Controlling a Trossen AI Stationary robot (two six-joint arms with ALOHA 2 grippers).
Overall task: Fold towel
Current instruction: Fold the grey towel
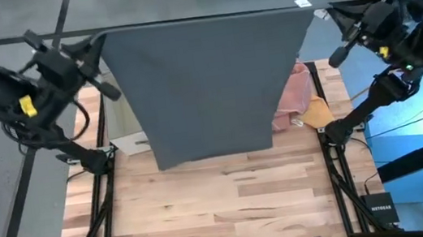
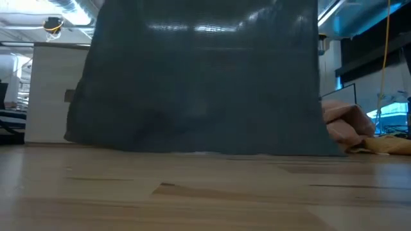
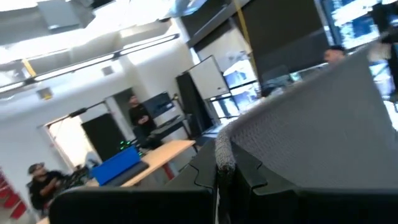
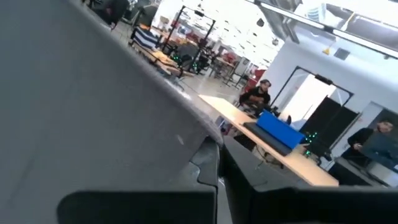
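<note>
floor: grey concrete floor (image 1: 26,200) | furniture: long light wooden desk (image 4: 292,158), blue box (image 3: 118,167) | light: bright ceiling strip lights (image 4: 249,28) | walls: white wall panel (image 2: 54,96)

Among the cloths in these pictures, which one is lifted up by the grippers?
The large dark grey towel, stretched between the left gripper and right gripper. The pink cloth and yellow cloth lie crumpled on the table.

White lettering NETGEAR on a small black box (image 1: 381,209) at the bench's near right corner, white label (image 1: 303,2) on the floor too small to read, nothing else legible
</note>
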